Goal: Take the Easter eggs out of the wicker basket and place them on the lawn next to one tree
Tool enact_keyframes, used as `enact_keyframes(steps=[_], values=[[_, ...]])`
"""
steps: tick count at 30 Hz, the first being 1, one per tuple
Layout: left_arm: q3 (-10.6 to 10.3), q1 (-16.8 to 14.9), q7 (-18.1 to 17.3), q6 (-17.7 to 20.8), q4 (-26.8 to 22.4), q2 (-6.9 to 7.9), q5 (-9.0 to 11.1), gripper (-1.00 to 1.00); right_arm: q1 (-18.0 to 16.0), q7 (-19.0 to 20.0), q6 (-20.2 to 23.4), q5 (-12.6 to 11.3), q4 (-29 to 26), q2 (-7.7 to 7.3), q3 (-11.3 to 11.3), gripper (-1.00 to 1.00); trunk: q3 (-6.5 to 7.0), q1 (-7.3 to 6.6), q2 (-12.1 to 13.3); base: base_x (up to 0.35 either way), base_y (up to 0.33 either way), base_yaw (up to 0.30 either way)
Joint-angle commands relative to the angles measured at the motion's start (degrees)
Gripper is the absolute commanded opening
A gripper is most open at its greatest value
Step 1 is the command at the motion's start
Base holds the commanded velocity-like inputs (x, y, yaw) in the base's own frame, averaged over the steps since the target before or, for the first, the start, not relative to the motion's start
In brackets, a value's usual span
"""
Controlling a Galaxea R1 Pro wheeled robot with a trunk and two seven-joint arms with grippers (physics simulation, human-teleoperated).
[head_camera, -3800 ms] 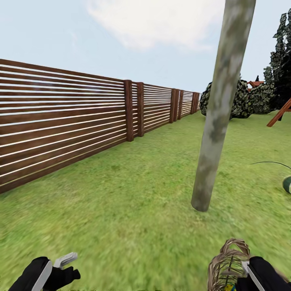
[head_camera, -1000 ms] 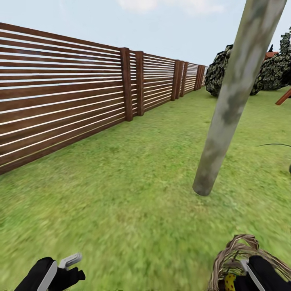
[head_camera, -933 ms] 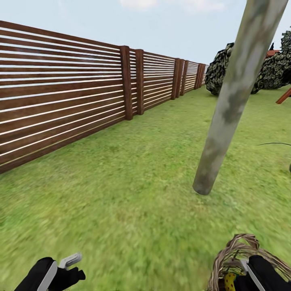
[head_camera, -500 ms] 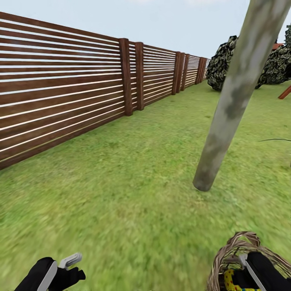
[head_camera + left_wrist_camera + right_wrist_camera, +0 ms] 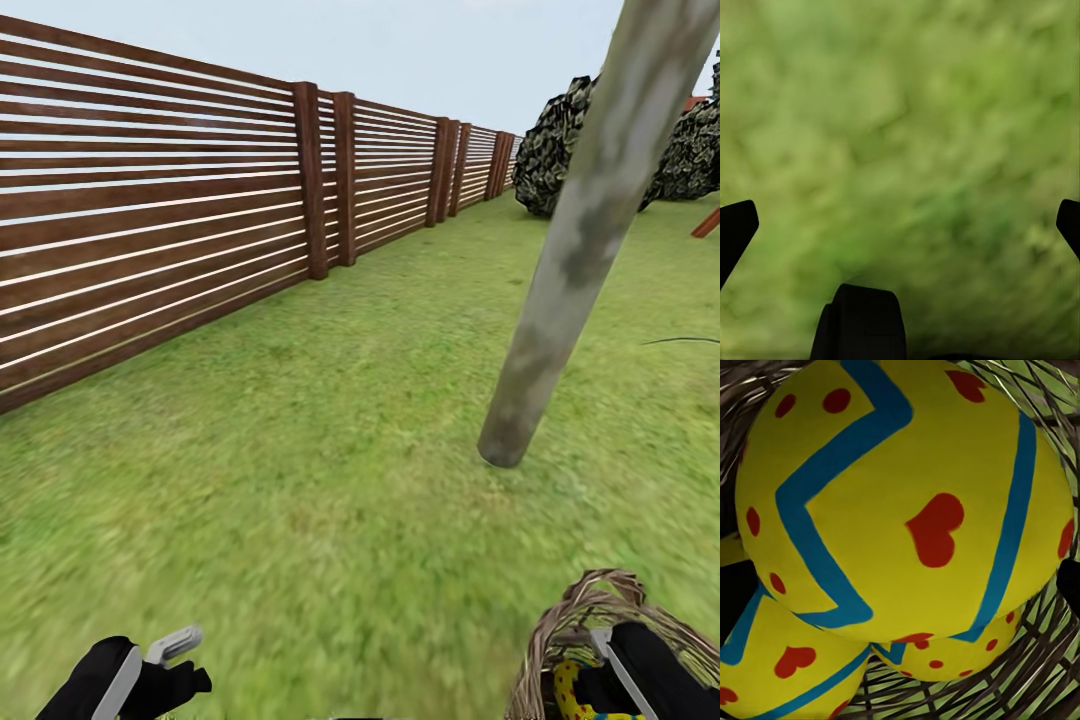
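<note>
Three yellow Easter eggs (image 5: 900, 502) lie piled in the wicker basket (image 5: 570, 630) near the tree (image 5: 570, 270).

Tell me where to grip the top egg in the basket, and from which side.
Grip the top egg across its middle, coming straight down through the wicker basket mouth. It rests on the two other eggs, and the woven walls likely block any sideways approach.

Mottled green lawn (image 5: 300, 480), flat, reaching to the slatted wooden fence (image 5: 150, 230) along its far edge. A pale grey-green tree trunk (image 5: 560, 300) rises from the grass; the wicker basket (image 5: 575, 640) is near its base.
</note>
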Motion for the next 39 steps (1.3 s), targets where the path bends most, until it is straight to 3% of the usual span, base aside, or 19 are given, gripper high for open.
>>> enact_keyframes(steps=[1,11,17,36,37,39], values=[[0.18,-0.02,-0.41,0.27,-0.05,-0.02,-0.35,1.00,-0.04,0.09,0.24,-0.09,-0.04,-0.05,0.14,1.00,-0.28,0.01,-0.04,0.000,0.000,0.000],[0.18,-0.02,-0.33,0.27,-0.05,-0.02,-0.35,1.00,-0.02,0.09,0.24,-0.09,-0.05,-0.02,0.14,1.00,-0.28,0.01,-0.04,0.000,0.000,0.000],[0.18,0.00,-0.33,0.27,0.03,-0.07,-0.35,1.00,-0.02,0.09,0.24,-0.09,-0.01,-0.02,0.14,1.00,-1.61,0.17,-0.12,0.000,0.000,0.000],[0.18,-0.01,-0.24,0.27,0.04,-0.90,-0.52,1.00,-0.02,0.09,0.19,-0.02,-0.06,-0.09,0.12,1.00,-1.61,0.17,-0.12,0.000,0.000,0.000],[0.18,-0.02,-0.24,0.27,0.04,-0.90,-0.52,1.00,-0.02,0.09,0.21,0.05,-0.06,-0.11,0.11,-1.00,-1.61,0.17,-0.12,0.000,0.000,0.000],[0.18,-0.01,-0.23,0.27,0.04,-0.90,-0.52,1.00,-0.02,-0.04,0.23,0.29,-0.06,-0.06,0.11,-1.00,-1.61,0.17,-0.12,0.000,0.000,0.000]])
